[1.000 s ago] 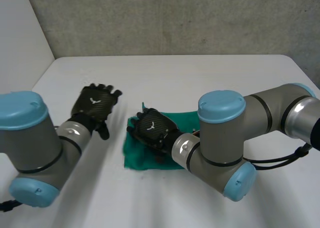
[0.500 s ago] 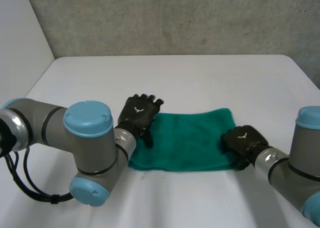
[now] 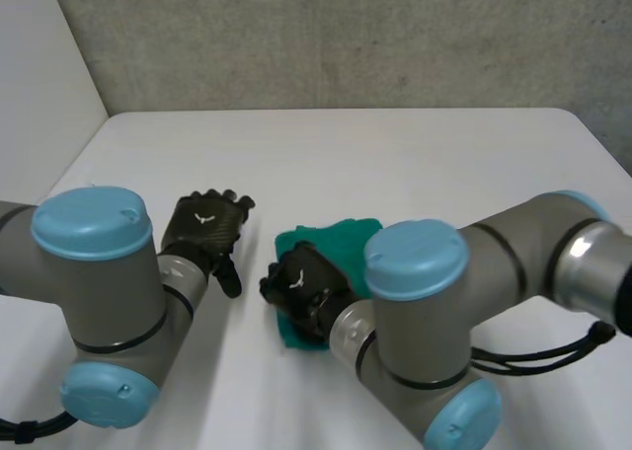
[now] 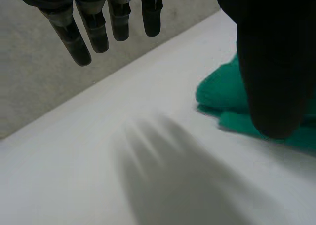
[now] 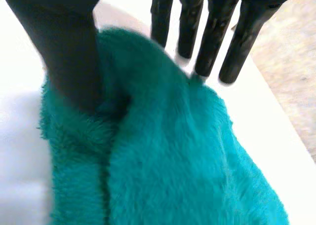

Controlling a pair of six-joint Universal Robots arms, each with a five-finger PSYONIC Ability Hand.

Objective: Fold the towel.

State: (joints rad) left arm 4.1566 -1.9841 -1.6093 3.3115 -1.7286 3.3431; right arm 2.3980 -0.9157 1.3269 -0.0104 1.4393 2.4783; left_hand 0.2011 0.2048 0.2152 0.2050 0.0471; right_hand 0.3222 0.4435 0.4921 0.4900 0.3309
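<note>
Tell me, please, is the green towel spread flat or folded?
Folded: the towel lies doubled, one layer lapped over another under the right hand, a compact bundle.

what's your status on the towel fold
Left hand open, beside the towel, not touching. Right hand on the towel's left end, grip unclear. Towel doubled over on itself. Nothing blocking.

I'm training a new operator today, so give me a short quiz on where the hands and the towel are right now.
1. True or false: the left hand lies on the towel.
2. Which hand is on the towel? A left, B right, C both.
3. Fill in: the towel's colour is ___.
Key: 1 false, it is over the table beside it; 2 B, the right hand; 3 green.
</note>
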